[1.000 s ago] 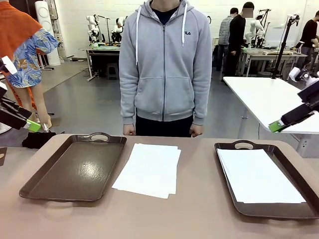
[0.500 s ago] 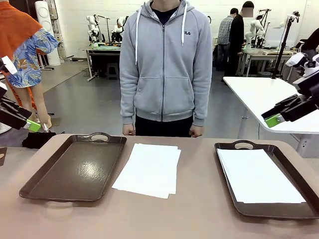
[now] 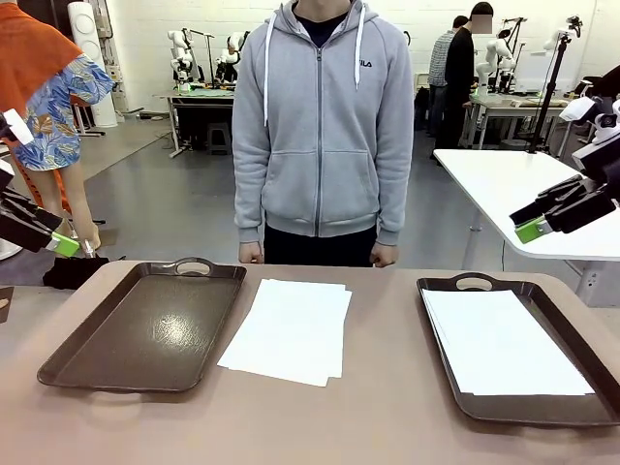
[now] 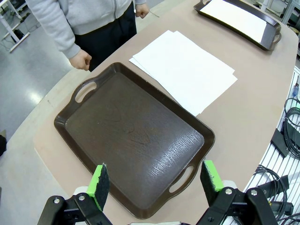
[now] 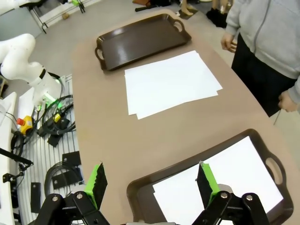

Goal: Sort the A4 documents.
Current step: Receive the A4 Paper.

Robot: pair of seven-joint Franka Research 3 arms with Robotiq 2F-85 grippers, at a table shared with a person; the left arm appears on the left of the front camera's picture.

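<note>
Bright, even light; glare on the empty brown tray (image 3: 160,327); sharp focus.

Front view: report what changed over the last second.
The right gripper rose a little, still open and empty. The left gripper, the A4 documents on the table, the sheets in the right tray, the left tray and the person stayed put.

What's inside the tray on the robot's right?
White paper sheets lie flat in the tray, covering most of its floor. How many are stacked is hidden.
</note>
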